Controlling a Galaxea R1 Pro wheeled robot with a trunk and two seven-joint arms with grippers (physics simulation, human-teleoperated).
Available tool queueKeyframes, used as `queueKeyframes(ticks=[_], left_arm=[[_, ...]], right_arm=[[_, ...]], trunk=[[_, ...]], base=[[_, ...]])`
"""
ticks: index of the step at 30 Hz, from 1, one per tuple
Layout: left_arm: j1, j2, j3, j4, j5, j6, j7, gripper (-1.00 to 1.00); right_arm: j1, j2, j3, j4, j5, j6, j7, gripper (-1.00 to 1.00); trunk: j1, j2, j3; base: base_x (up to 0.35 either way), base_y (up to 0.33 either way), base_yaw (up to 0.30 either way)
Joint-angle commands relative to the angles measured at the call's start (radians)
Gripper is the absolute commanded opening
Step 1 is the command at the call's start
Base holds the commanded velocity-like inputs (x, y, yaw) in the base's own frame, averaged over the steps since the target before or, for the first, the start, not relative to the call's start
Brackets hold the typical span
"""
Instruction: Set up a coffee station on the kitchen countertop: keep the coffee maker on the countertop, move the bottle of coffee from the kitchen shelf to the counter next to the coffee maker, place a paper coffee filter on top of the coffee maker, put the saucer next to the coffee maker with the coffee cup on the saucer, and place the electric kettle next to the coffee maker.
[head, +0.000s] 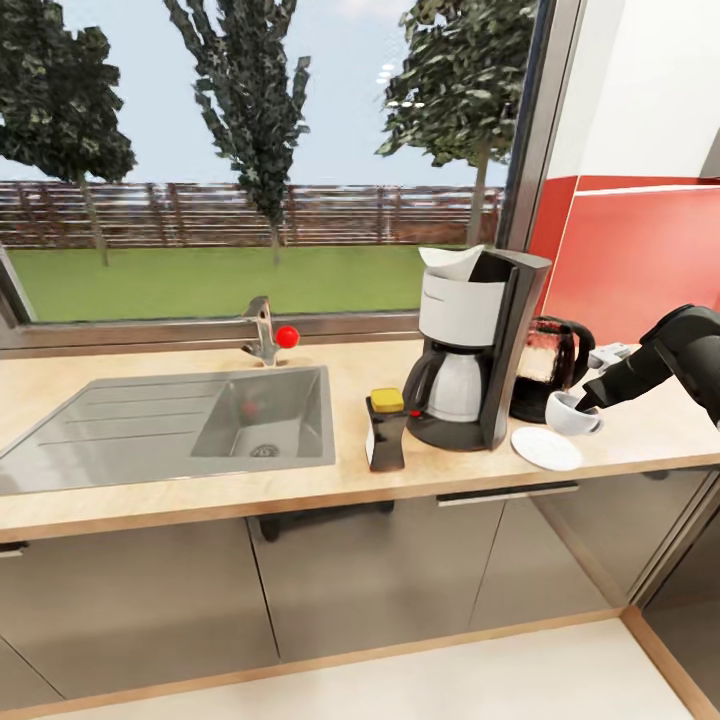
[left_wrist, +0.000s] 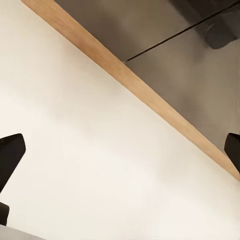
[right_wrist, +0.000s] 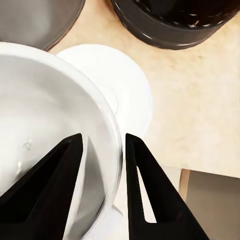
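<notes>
Honestly, my worry is the coffee cup (head: 572, 412): my right gripper (right_wrist: 102, 150) pinches only its thin rim, one finger inside and one outside, so it could swing or slip, landing tilted off the saucer (head: 546, 448) or bumping the electric kettle (head: 547, 365) just behind. Right arm reaches in from the side, forearm angled down, cup hanging just above the saucer's far edge beside the coffee maker (head: 470, 345). Left gripper (left_wrist: 120, 165) hangs wide open, holding nothing, facing the floor.

No lettering, brand, number or sign can be read anywhere; the coffee bottle (head: 386, 431) by the coffee maker (head: 474, 345) turns a dark, blank face, any label too small to make out.
</notes>
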Motion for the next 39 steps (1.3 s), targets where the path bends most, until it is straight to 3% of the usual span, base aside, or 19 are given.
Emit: queueKeyframes(ticks=[1, 9, 14, 25, 39], left_arm=[[0.0, 0.0, -0.003, -0.002, 0.003, -0.004, -0.001, 1.0], [0.0, 0.0, -0.004, -0.004, 0.003, -0.003, -0.002, 1.0], [0.0, 0.0, -0.004, -0.004, 0.003, -0.003, -0.001, 1.0], [0.0, 0.0, -0.004, -0.004, 0.003, -0.002, -0.001, 1.0], [0.0, 0.0, -0.004, -0.004, 0.003, -0.002, -0.001, 1.0]], right_arm=[[-0.001, -0.001, 0.003, -0.001, 0.009, 0.006, 0.011, -1.0], [-0.001, -0.001, 0.003, -0.001, 0.009, 0.006, 0.012, -1.0], [-0.001, -0.001, 0.003, -0.001, 0.008, 0.006, 0.012, -1.0], [-0.001, -0.001, 0.003, -0.001, 0.007, 0.005, 0.012, -1.0], [-0.001, -0.001, 0.003, 0.0, 0.006, 0.005, 0.012, -1.0]], trunk=[[0.004, -0.008, -0.004], [0.035, -0.064, -0.029], [0.035, -0.064, -0.029], [0.077, -0.141, -0.064], [0.1, -0.183, -0.082]], base=[[0.0, 0.0, 0.0], [0.0, 0.0, 0.0], [0.0, 0.0, 0.0], [0.0, 0.0, 0.0], [0.0, 0.0, 0.0]])
